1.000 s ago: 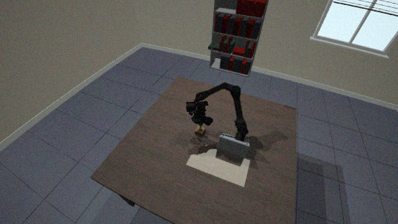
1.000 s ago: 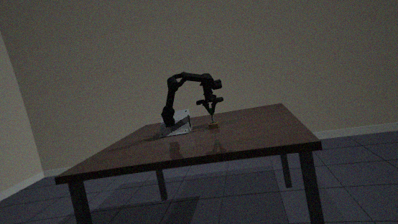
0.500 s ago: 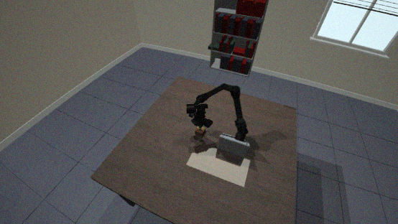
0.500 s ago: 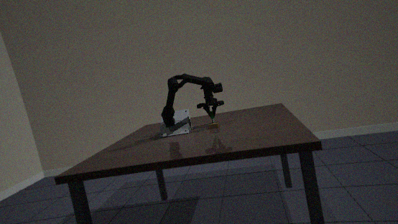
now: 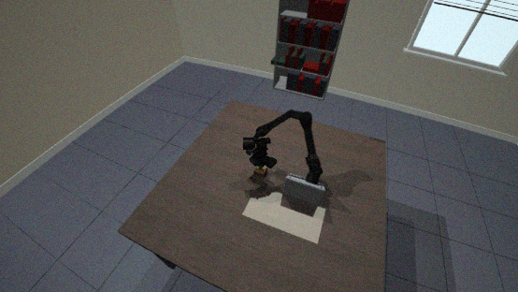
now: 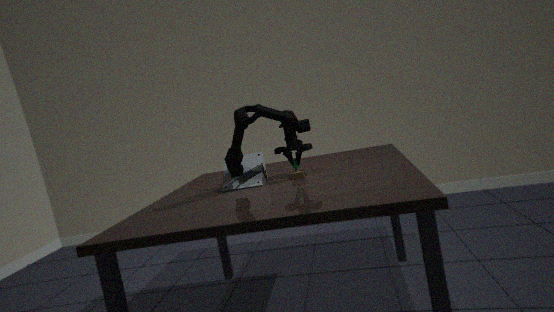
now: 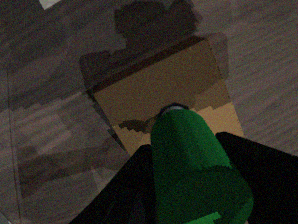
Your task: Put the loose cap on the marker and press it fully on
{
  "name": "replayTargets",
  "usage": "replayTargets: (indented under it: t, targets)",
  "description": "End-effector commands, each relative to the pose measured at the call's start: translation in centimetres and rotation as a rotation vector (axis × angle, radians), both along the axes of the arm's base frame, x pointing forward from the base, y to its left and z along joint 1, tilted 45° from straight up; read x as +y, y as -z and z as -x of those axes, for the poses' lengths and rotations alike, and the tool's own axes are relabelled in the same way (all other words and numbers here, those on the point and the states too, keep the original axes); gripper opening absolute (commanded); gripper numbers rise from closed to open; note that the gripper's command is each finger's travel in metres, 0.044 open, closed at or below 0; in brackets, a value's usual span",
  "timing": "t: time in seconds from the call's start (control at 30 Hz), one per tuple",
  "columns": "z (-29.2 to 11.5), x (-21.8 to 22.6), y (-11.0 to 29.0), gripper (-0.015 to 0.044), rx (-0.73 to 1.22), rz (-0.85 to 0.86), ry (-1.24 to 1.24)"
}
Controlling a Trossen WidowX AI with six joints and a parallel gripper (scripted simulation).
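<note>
The green cap [image 7: 192,155] [image 6: 296,166] is upright between the fingers of my gripper [image 7: 184,148] [image 6: 295,163] [image 5: 262,164], which is shut on it. The tan holder block [image 7: 160,80] [image 6: 297,175] [image 5: 259,174] stands on the table directly below. In the wrist view the lower end of the cap is over the block, and a small grey-and-dark rim of the marker [image 7: 174,107] shows at that end. The cap hides the rest of the marker. How far the cap sits down on it cannot be told.
The arm's base stands beside a grey slanted panel [image 5: 304,189] [image 6: 254,170] on the wooden table [image 5: 196,220] [image 6: 350,175]. A pale patch [image 5: 285,220] lies in front of the panel. A bookshelf [image 5: 306,51] stands by the far wall.
</note>
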State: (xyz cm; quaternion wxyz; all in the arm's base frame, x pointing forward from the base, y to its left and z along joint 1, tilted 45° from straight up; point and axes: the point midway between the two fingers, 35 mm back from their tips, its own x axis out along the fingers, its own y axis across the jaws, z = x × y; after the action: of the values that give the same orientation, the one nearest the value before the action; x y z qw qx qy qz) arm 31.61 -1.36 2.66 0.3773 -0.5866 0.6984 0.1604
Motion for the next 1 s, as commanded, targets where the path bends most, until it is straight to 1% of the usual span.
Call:
replayTargets:
  t: [0.0,0.03,0.6,0.7,0.87,0.97]
  targets:
    - [0.0,-0.1,0.0,0.0000,0.001,0.004,-0.003]
    - [0.0,-0.1,0.0,0.0000,0.001,0.004,-0.003]
    - [0.0,0.0,0.0,0.0440,0.000,0.000,0.000]
    - [-0.1,0.7,-0.6,0.0440,0.000,-0.001,0.000]
    - [-0.2,5.1,-5.1,0.0440,0.002,-0.003,0.000]
    - [-0.2,5.3,-5.3,0.0440,0.002,-0.003,0.000]
